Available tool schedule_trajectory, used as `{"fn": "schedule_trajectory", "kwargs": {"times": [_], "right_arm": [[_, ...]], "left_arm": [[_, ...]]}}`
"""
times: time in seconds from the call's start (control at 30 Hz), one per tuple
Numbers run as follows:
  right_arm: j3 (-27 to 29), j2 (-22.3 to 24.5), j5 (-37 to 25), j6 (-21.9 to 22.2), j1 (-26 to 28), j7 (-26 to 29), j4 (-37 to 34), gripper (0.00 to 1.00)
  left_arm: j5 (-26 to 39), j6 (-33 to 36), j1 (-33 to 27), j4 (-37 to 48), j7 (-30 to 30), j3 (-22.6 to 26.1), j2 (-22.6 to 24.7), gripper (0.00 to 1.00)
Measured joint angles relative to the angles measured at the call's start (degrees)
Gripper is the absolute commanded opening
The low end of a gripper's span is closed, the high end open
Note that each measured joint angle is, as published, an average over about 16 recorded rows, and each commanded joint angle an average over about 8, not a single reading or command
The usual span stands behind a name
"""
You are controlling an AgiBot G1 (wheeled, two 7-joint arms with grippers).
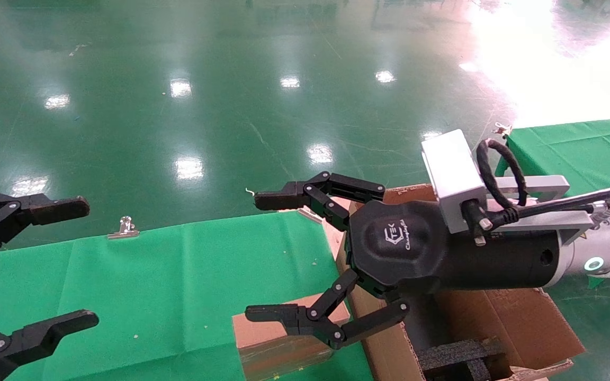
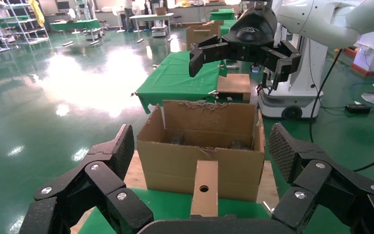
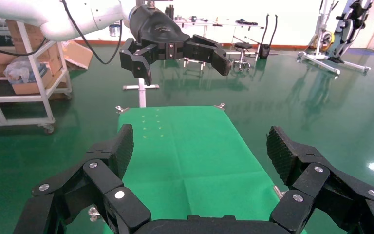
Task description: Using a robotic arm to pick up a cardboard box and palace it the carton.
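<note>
In the head view the cardboard box point(image 1: 278, 338) stands on edge on the green bench point(image 1: 178, 286) at about 6 o'clock, close to the carton's point(image 1: 501, 323) near wall. Just above it hangs the right gripper point(image 1: 276, 256) of the robotic arm point(image 1: 609, 254) — fingers point(image 1: 284, 198) spread wide, holding nothing. At 8 o'clock the left gripper point(image 1: 66, 264) hovers over the bench edge, fingers also wide apart and empty. The carton sits at 4 o'clock — flaps open, black foam point(image 1: 456, 357) inside. Beyond lies glossy green floor point(image 1: 231, 95).
</note>
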Motion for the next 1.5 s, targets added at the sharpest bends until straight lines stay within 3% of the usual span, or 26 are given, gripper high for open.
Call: {"fn": "schedule_trajectory", "kwargs": {"times": [0.47, 0.73, 1.1, 1.5], "right_arm": [[0.00, 0.00, 0.00, 0.00, 0.00, 0.00, 0.00, 1.00], [-0.01, 0.00, -0.01, -0.02, 0.00, 0.00, 0.01, 1.00], [-2.71, -0.73, -4.79, -1.31, 3.13, 1.32, -0.96, 1.00], [-14.46, -6.88, -21.54, -4.43, 15.09, 4.38, -7.68, 1.00]], "left_arm": [[0.00, 0.00, 0.00, 0.00, 0.00, 0.00, 0.00, 0.98], [0.00, 0.00, 0.00, 0.00, 0.00, 0.00, 0.00, 0.00], [0.00, 0.00, 0.00, 0.00, 0.00, 0.00, 0.00, 0.00], [0.00, 0.00, 0.00, 0.00, 0.01, 0.01, 0.00, 0.00]]}}
